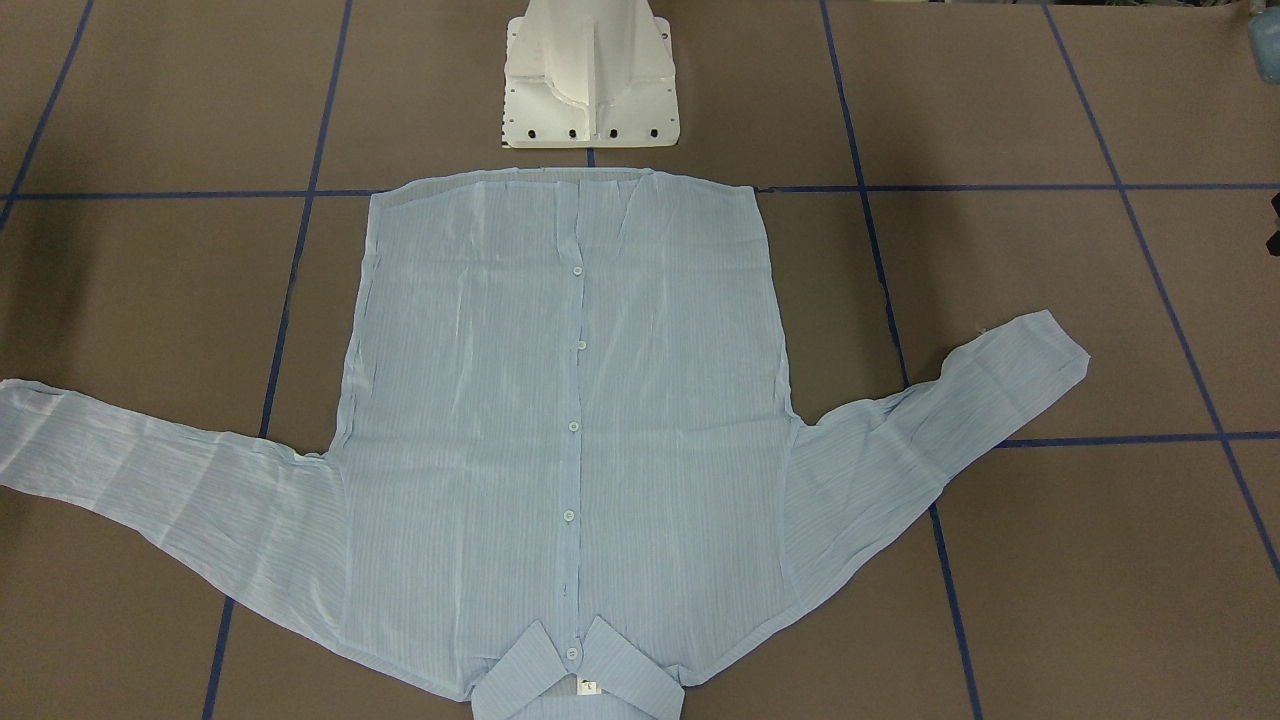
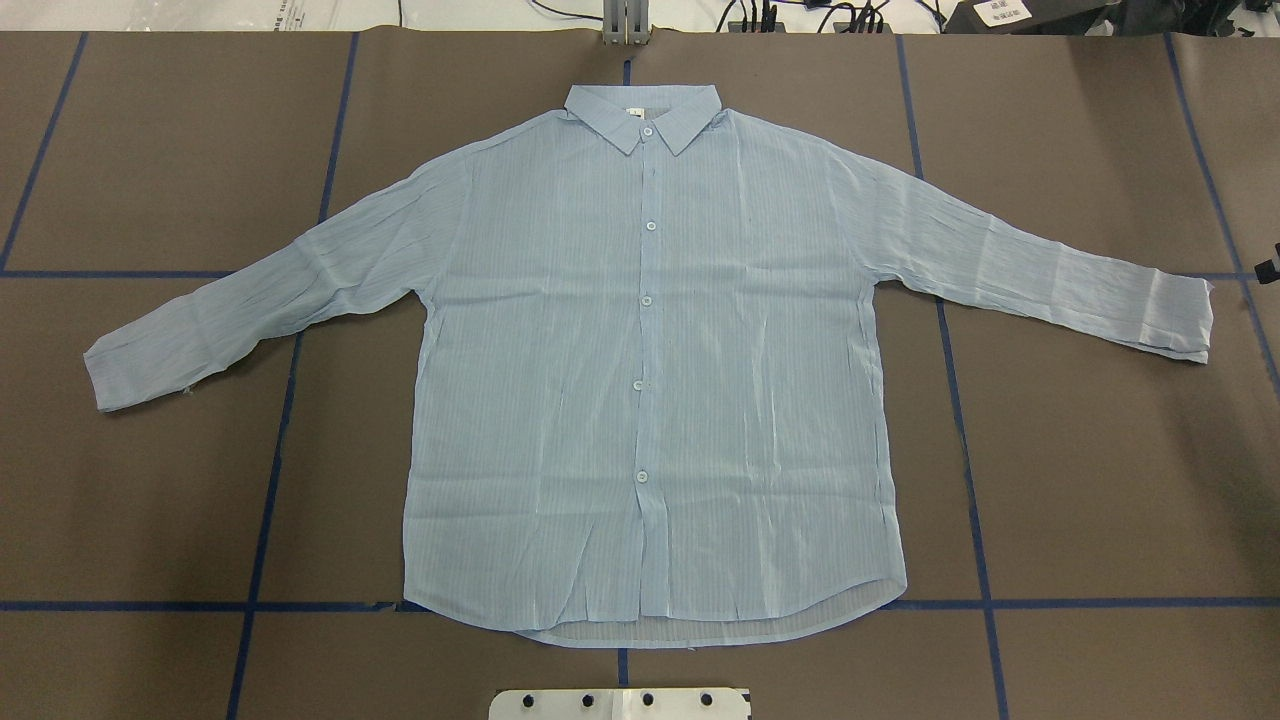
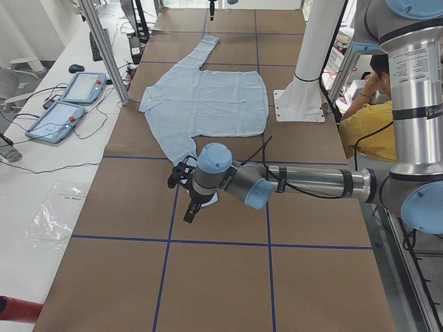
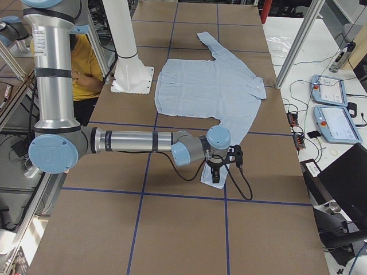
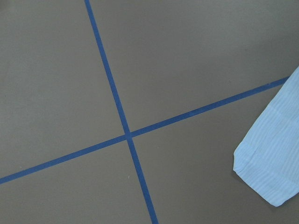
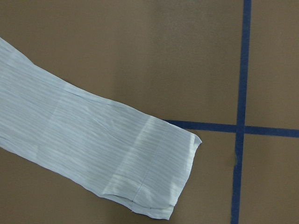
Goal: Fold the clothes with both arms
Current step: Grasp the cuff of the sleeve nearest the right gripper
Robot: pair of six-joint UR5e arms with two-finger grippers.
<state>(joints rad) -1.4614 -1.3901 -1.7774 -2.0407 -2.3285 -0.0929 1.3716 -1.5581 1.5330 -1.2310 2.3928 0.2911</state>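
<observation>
The pale-blue shirt (image 2: 650,380) lies flat and buttoned on the brown table, collar (image 2: 645,115) at the far side and both sleeves spread outwards; it also shows in the front view (image 1: 570,400). My left gripper (image 3: 187,200) hovers just past the left sleeve's cuff (image 5: 271,158). My right gripper (image 4: 221,169) hovers over the right sleeve's cuff (image 6: 149,177). Only a black sliver of it (image 2: 1268,268) shows at the overhead view's right edge. Both grippers are open.
The white pedestal base (image 1: 590,80) stands at the table's near edge by the shirt's hem. Blue tape lines (image 5: 126,135) cross the brown table. Teach pendants (image 3: 69,104) lie on a side bench. A person in yellow (image 4: 86,74) sits behind the robot.
</observation>
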